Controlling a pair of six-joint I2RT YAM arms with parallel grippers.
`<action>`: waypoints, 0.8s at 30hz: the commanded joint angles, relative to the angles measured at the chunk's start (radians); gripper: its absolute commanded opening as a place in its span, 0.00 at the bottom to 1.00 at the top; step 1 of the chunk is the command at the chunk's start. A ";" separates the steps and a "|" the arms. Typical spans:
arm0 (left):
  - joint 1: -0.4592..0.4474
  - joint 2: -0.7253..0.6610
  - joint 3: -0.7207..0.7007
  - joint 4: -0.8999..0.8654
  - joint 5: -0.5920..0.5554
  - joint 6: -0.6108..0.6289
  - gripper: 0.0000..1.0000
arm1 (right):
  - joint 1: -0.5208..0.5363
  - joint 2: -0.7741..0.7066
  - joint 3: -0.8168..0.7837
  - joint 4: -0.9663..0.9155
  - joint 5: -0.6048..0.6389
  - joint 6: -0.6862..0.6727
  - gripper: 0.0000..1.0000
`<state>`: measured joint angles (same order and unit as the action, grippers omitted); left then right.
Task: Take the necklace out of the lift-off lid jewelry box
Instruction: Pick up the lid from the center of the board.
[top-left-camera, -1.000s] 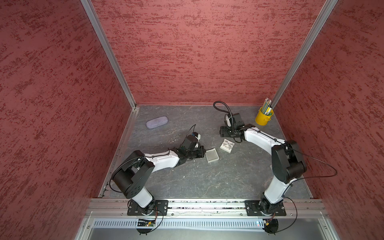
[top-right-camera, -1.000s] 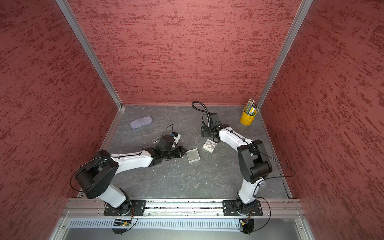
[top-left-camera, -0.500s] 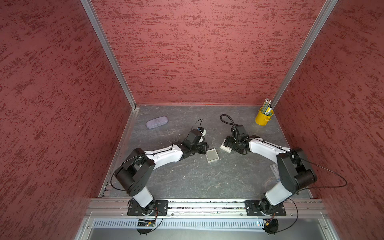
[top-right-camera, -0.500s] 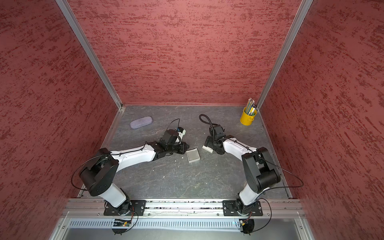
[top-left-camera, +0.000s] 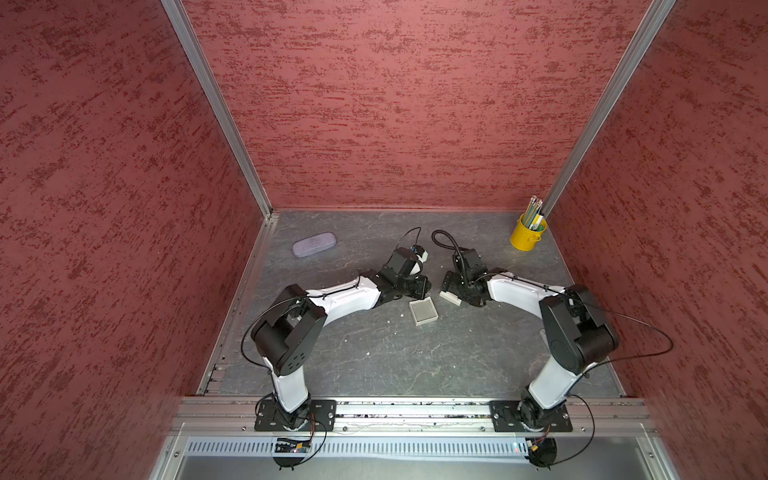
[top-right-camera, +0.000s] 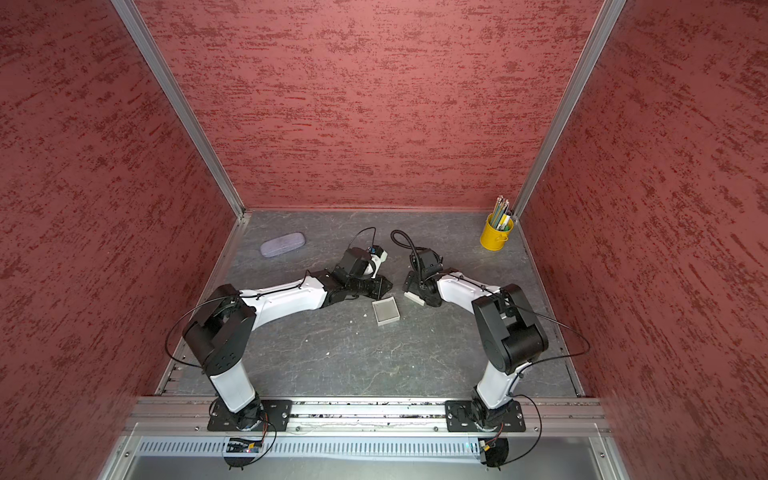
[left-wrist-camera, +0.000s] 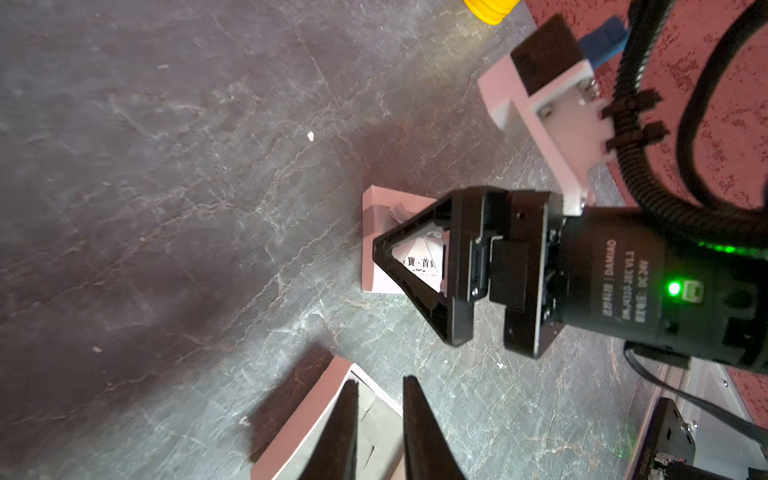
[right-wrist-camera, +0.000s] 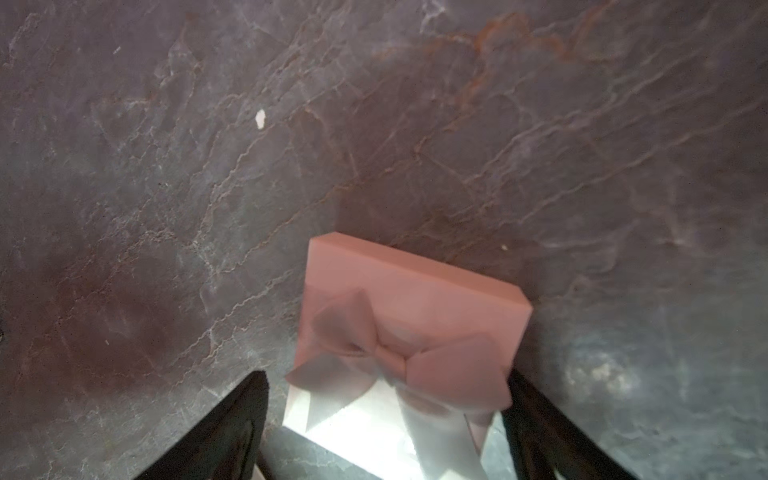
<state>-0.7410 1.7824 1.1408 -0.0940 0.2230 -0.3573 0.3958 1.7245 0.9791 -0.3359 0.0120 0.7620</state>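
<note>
The lid (right-wrist-camera: 415, 307) is off and lies flat on the desk (top-left-camera: 395, 353), just beside the open jewelry box (top-left-camera: 423, 311); you are at the reach-in step. Your left end effector (left-wrist-camera: 380, 384) hangs over the box's rim, fingers narrowly parted, pinching nothing; your right end effector (right-wrist-camera: 385, 376) straddles the lid, spread wide. The necklace doesn't show, presumably inside; next, dip the left tips in and pinch the thin chain. A second ago the right end effector sat beyond the lid; box and lid haven't shifted.

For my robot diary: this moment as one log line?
box base: open; lid: off, beside it; necklace: unseen; left gripper: ajar at box base; right gripper: open astride lid
</note>
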 joint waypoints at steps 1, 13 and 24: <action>-0.001 0.021 0.020 -0.001 0.014 0.019 0.22 | 0.002 0.030 0.049 -0.020 0.056 -0.004 0.90; 0.012 -0.006 -0.021 0.004 0.004 0.018 0.22 | 0.002 0.118 0.125 -0.053 0.060 -0.048 0.79; 0.019 -0.021 -0.051 0.017 0.003 0.001 0.22 | 0.021 0.145 0.171 -0.132 0.099 -0.130 0.86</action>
<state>-0.7265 1.7859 1.1030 -0.0956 0.2279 -0.3584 0.4080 1.8484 1.1271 -0.4160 0.0650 0.6544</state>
